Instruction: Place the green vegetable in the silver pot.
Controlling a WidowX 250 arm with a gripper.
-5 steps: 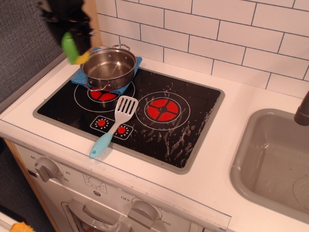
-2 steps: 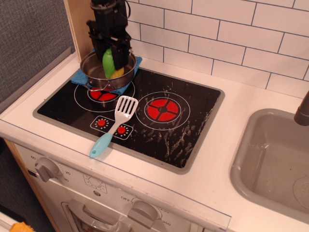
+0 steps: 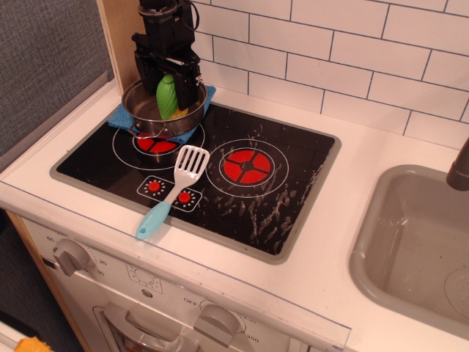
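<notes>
The green vegetable (image 3: 167, 95), a toy corn cob with a green husk and a yellow end, stands tilted inside the silver pot (image 3: 139, 111). The pot sits on the back left burner of the black cooktop. My black gripper (image 3: 168, 89) hangs straight over the pot. Its fingers (image 3: 192, 79) stand spread on either side of the cob with a gap to it, so the gripper looks open. The yellow end rests low in the pot just right of its middle.
A blue cloth (image 3: 117, 116) lies under the pot. A white spatula with a light blue handle (image 3: 174, 189) lies on the cooktop in front of the pot. A grey sink (image 3: 410, 242) and a dark faucet (image 3: 460, 169) are at the right. A tiled wall is behind.
A second ago the gripper held the cob up left of the pot. It moved right and down into the pot, and its fingers have now spread apart off the cob.
</notes>
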